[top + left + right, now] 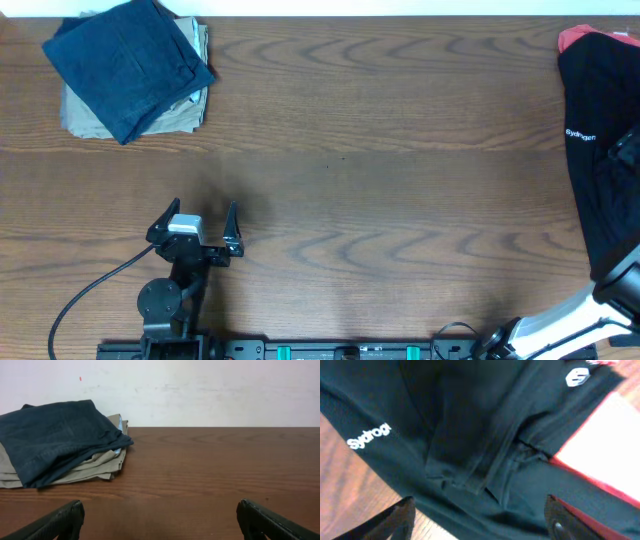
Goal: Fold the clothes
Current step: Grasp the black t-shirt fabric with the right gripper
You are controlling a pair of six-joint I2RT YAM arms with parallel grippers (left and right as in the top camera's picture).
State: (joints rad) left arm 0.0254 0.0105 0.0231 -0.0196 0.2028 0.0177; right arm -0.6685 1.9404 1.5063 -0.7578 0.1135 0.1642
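Observation:
The black T-shirt (pixel 600 160) lies bunched at the table's far right edge, with white lettering on it. In the right wrist view it (pixel 470 435) fills the frame, showing the lettering at left and a round white logo at top right. My right gripper (pixel 480 520) is open just above the shirt's folds, with nothing between its fingers; in the overhead view only the arm shows at the lower right corner. My left gripper (pixel 205 225) is open and empty at the lower left, far from the shirt; its fingers (pixel 160 520) frame bare table.
A navy blue folded garment (pixel 125 60) lies on a folded beige one (pixel 180 110) at the back left, also in the left wrist view (pixel 55 440). A red garment (pixel 572 38) peeks out under the shirt at the back right, and shows in the right wrist view (pixel 600 485).

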